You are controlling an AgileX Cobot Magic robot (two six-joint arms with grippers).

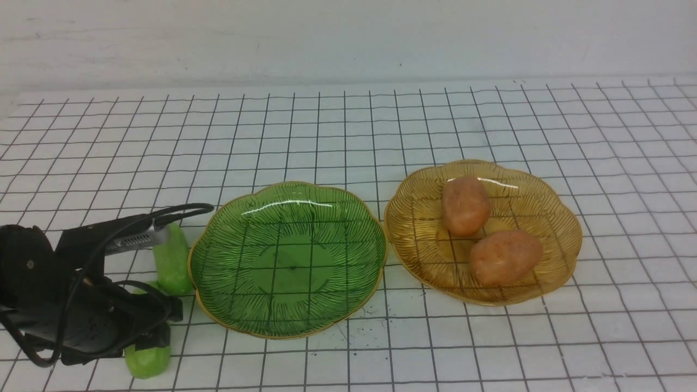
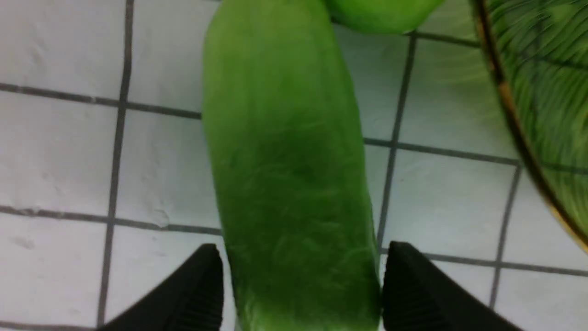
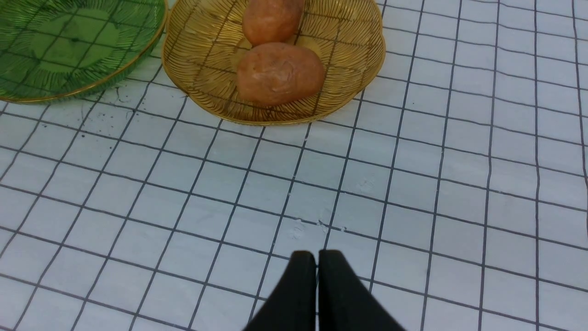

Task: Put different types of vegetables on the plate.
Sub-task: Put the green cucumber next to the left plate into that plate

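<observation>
My left gripper [image 1: 155, 332] is low at the front left, its jaws against both sides of a light-green cucumber [image 2: 289, 184], which lies on the table [image 1: 147, 362]. A second cucumber [image 1: 171, 261] lies just beyond it, beside the green glass plate [image 1: 288, 261]. Its end shows in the left wrist view [image 2: 376, 14], next to the plate's rim [image 2: 510, 105]. Two orange-brown potatoes [image 1: 464, 206] [image 1: 505, 257] lie in the amber glass plate [image 1: 533, 190]. My right gripper [image 3: 317, 257] is shut and empty above bare table, nearer than the amber plate [image 3: 206, 55]; it is out of the front view.
The table is a white cloth with a black grid [image 1: 348, 125]. The green plate holds nothing and its gold rim almost touches the amber plate's rim. A white wall runs along the far edge [image 1: 348, 38].
</observation>
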